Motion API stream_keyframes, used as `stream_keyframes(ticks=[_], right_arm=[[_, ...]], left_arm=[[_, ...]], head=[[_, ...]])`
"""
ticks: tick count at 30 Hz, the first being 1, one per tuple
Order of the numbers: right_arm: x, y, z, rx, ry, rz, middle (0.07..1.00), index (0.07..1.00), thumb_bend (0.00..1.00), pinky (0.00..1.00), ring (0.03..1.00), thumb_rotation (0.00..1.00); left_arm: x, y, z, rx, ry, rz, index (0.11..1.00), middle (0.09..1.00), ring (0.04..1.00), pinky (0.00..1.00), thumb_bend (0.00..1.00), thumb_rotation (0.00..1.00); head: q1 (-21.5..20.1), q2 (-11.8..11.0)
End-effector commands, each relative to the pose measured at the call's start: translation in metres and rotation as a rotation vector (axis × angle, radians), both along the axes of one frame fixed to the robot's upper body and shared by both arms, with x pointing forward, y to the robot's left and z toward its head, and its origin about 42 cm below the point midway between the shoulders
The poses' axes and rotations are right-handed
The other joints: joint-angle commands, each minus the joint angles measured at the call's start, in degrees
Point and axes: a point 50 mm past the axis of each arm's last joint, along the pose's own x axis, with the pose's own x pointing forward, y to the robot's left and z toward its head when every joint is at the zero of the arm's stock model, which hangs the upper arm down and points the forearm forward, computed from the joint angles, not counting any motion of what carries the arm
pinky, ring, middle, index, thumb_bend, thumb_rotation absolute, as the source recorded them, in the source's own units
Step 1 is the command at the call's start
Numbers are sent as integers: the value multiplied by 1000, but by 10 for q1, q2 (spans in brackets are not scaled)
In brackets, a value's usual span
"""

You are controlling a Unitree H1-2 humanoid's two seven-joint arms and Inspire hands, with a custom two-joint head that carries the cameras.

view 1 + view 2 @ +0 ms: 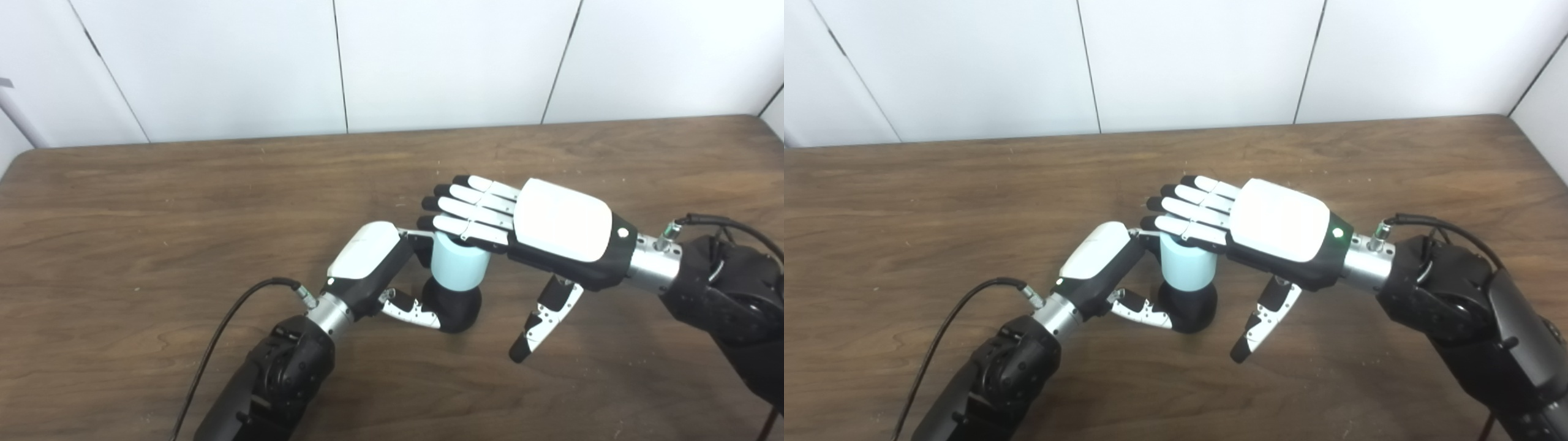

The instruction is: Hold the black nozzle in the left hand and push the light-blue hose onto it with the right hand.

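The black nozzle (pixel 456 307) stands upright on the wooden table (pixel 184 202), with the light-blue hose (pixel 458 264) sitting on top of it. My left hand (pixel 373 263) is shut on the black nozzle, its thumb (pixel 411 308) curled against the base and its fingers hidden behind the hose. My right hand (pixel 539 233) lies flat and open, palm down, its fingers (pixel 471 214) stretched over the hose's top end and resting on it. Its thumb (pixel 542 321) hangs down to the right of the nozzle, apart from it.
A black cable (pixel 226 331) runs from my left wrist toward the bottom edge. Another cable (pixel 729 226) loops at my right wrist. White wall panels (pixel 392 61) stand behind the table's far edge.
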Motion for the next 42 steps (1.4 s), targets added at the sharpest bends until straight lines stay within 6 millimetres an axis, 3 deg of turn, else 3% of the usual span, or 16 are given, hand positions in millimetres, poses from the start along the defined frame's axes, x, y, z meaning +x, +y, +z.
stream_keyframes(ticks=[1, 42], right_arm=[[-2, -1, -8, -74, 35, 13, 1000, 1000, 812, 1000, 1000, 575], [-5, 2, -21, -77, 69, 12, 1000, 1000, 817, 1000, 1000, 567]], left_arm=[[-5, 11, -27, 125, 109, 15, 472, 500, 587, 782, 524, 0], [-7, 12, -25, 136, 106, 1, 471, 502, 589, 781, 524, 0]], head=[[-1, 0], [-1, 3]])
